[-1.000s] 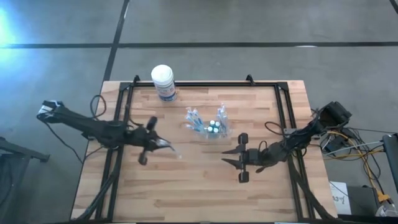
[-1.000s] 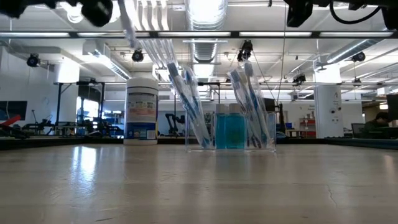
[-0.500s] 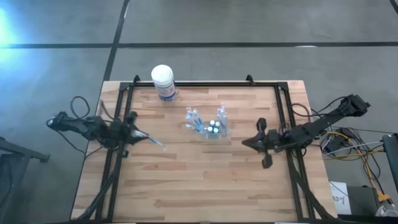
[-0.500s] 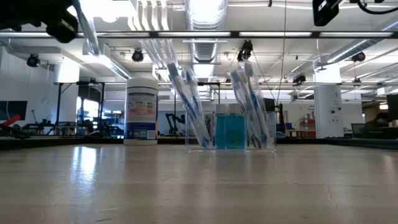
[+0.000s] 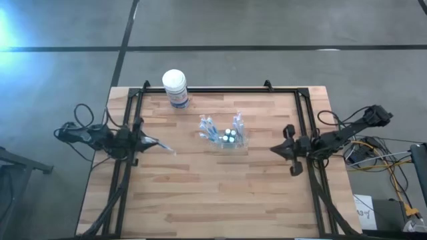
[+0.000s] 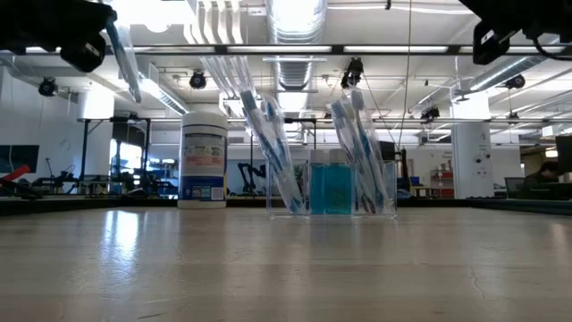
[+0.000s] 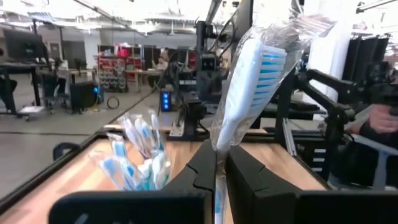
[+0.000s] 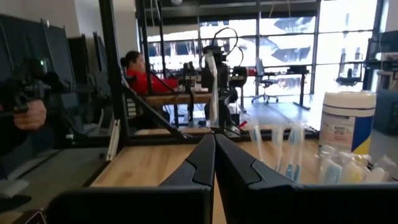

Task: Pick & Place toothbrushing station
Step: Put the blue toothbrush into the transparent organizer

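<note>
Gripping a wrapped toothbrush (image 7: pixel 249 87), left end effector (image 7: pixel 216 163), right end effector (image 8: pixel 214 155) shut empty, canister (image 6: pixel 204 157) label unreadable.

Bright, even overhead lighting throughout

Glare is thrown by ceiling lights (image 6: pixel 295 16) in the low view; the desk (image 6: pixel 286 268) foreground is blurred, and shadows are kept faint.

blue label on the white-lidded canister (image 6: pixel 204 157), print too small to read
</note>
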Robot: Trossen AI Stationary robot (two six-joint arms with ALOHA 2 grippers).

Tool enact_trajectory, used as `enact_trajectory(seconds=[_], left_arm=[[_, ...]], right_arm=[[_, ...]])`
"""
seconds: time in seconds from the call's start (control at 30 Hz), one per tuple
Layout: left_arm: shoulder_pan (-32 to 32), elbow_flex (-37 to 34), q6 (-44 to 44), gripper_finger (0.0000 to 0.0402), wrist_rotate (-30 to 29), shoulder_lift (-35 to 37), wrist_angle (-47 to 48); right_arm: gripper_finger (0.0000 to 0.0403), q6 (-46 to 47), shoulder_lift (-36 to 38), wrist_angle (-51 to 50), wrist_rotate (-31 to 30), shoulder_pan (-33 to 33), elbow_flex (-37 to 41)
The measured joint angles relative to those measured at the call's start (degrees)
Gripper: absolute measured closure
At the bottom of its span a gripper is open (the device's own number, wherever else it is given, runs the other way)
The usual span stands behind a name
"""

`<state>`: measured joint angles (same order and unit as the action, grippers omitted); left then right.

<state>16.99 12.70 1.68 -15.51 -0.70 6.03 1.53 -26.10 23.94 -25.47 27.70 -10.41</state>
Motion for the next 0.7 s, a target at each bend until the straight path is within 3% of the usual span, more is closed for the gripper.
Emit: enact_trajectory(seconds=[0.27, 0.7], left_arm=[[0.0, -3.2, -1.3, 0.0385, 0.2, 0.2, 0.4], [0.0, -10.6, -4.6, 0.0385, -2.2, 0.3, -11.7]], right_arm=[[0.0394, -0.9, 2.5, 11.4, -0.2, 0.0, 9.7], [0.0394, -3.7, 2.0, 8.3, -0.2, 0.0, 9.9]])
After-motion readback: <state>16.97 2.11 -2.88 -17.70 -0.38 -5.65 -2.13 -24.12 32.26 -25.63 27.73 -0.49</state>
